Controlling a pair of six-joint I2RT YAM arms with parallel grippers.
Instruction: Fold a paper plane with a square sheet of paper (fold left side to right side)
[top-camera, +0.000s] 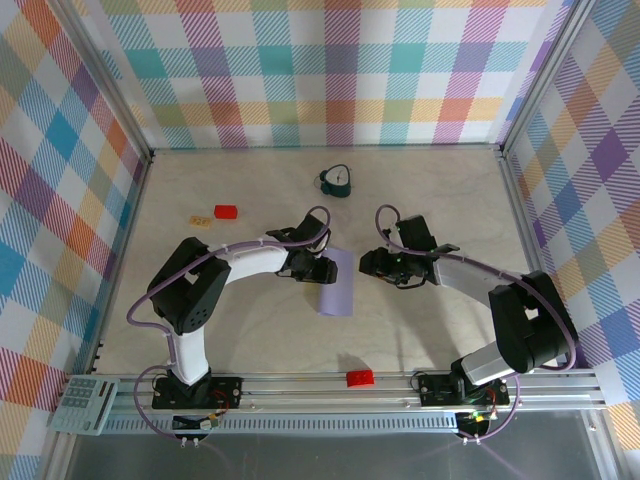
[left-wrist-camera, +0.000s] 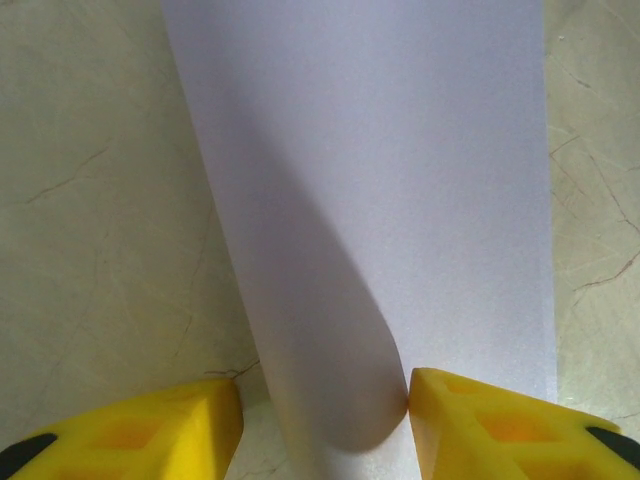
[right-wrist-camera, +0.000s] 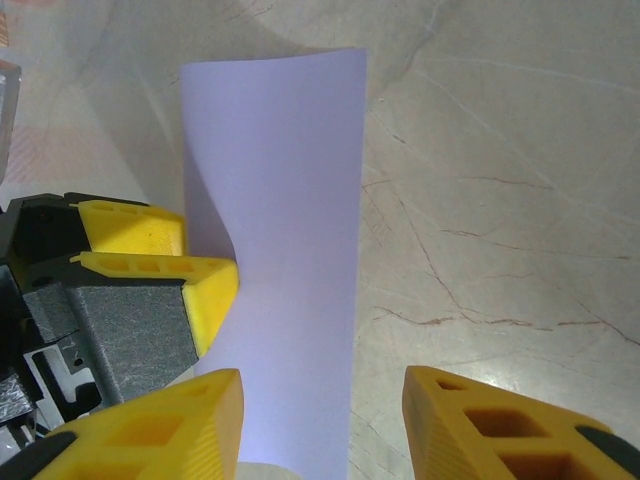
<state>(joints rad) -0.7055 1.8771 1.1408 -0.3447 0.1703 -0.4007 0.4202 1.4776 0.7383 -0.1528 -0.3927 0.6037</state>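
The square sheet of paper (top-camera: 336, 283) lies mid-table, pale lavender, its left side curled over to the right in a loose, uncreased roll. My left gripper (top-camera: 318, 268) sits at its left edge. In the left wrist view the rolled fold (left-wrist-camera: 340, 380) bulges between the open yellow fingers (left-wrist-camera: 150, 430), touching only the right one. My right gripper (top-camera: 372, 265) is open just right of the sheet. Its wrist view shows the paper (right-wrist-camera: 280, 200) with its right edge between the wide-apart fingers (right-wrist-camera: 500, 420), nothing pinched. A paper plane is out of view.
A dark teal clock-like object (top-camera: 337, 180) stands at the back. A red block (top-camera: 226, 212) and a small tan piece (top-camera: 199, 220) lie back left. Another red block (top-camera: 359, 377) rests by the front rail, and a keypad (top-camera: 85, 403) sits at the front left corner. Plaid walls enclose the table.
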